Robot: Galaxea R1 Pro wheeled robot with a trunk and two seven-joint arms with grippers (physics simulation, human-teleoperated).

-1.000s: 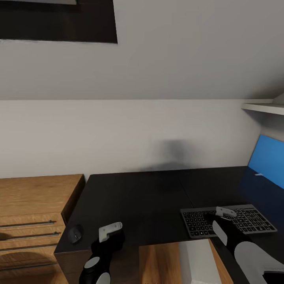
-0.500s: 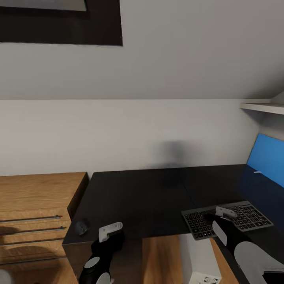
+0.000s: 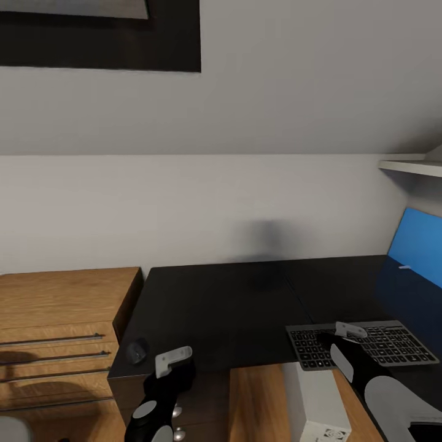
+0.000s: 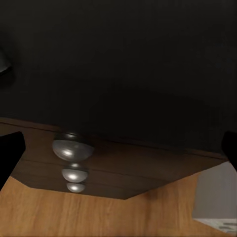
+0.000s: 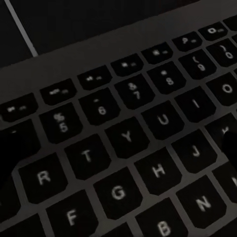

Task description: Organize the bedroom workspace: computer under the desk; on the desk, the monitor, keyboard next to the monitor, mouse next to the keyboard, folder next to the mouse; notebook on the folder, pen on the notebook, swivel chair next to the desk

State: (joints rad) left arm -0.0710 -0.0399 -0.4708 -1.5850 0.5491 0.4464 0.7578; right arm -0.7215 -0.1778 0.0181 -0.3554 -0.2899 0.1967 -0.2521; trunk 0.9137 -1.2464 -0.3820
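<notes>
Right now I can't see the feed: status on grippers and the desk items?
Left gripper open at black desk edge. Right gripper over grey keyboard, state unclear. Dark mouse at desk corner, untouched.

A wooden dresser (image 3: pixel 58 334) sits at eight o'clock, a white shelf (image 3: pixel 410 167) at three, a dark frame (image 3: pixel 104 37) at eleven.

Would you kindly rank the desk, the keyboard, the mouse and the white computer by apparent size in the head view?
1. desk, by far the largest.
2. keyboard.
3. computer, partly cropped at the frame's edge, so its rank against the keyboard is unsure.
4. mouse, smallest.
</notes>
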